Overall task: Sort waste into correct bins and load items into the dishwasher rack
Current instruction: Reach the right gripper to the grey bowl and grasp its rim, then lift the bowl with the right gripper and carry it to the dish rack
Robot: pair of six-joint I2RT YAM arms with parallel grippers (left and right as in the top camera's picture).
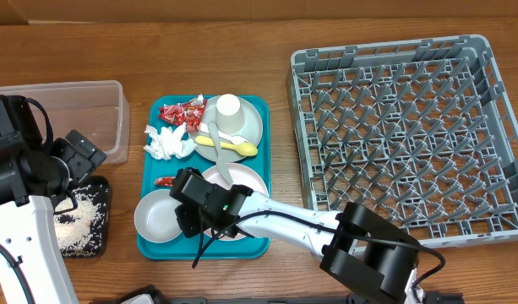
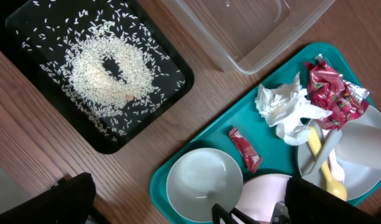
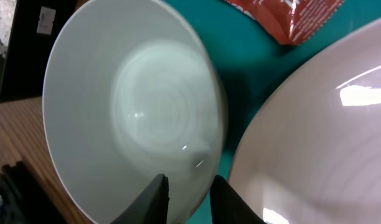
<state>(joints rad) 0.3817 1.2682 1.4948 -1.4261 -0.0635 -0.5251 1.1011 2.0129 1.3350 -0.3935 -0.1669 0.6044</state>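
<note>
White glazed ceramic, round and smooth, the small white bowl (image 3: 128,124) sits upright at the near left corner of the teal tray (image 3: 246,62), just beside the pale pink plate (image 3: 314,137). The right gripper (image 3: 190,199) is at the bowl's rim on the side facing that plate. One finger is inside the hollow and the other outside in the gap, with the thin rim between them. The fingers stand close together, but I cannot tell whether they press the rim. Being round, the bowl has no long axis, so a rim pinch probably suits it. A shiny red candy wrapper (image 3: 296,18) lies just beyond. The left gripper (image 2: 190,199) hangs farther off with its fingers spread wide and holding nothing, near the black tray (image 2: 178,84) of loose rice (image 2: 103,62). The grey pegged dishwasher rack (image 1: 385,46) stands well apart, on the tray's other side.
</note>
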